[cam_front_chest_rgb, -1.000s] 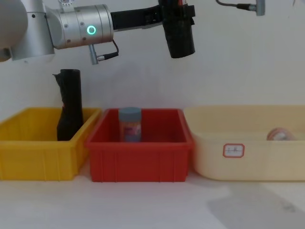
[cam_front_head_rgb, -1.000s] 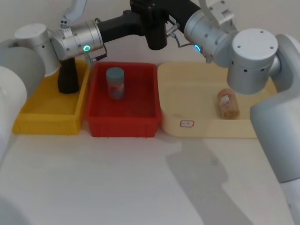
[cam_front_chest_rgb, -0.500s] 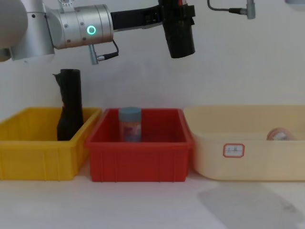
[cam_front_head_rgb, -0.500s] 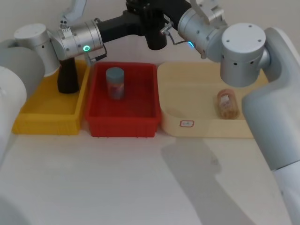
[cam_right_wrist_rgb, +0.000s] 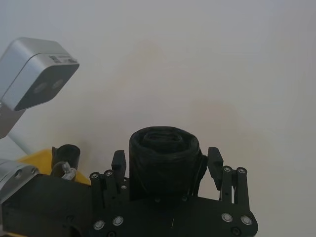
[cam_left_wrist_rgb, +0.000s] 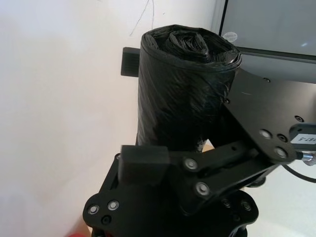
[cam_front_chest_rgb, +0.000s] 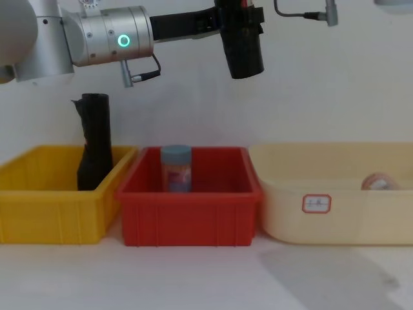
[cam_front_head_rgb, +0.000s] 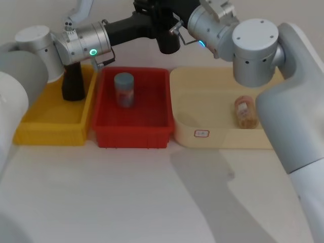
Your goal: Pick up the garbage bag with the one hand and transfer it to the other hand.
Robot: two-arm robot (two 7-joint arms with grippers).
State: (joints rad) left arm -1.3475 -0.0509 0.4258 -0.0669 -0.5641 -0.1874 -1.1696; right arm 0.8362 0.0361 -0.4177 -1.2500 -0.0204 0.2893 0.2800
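White table point(cam_front_chest_rgb: 206, 278), pale wall point(cam_front_chest_rgb: 322, 84) behind.

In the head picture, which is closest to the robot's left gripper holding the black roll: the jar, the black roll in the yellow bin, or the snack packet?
1. Jar, in the red bin, below the left gripper.
2. Black roll standing in the yellow bin, on the left.
3. Snack packet, in the cream tray, on the right.
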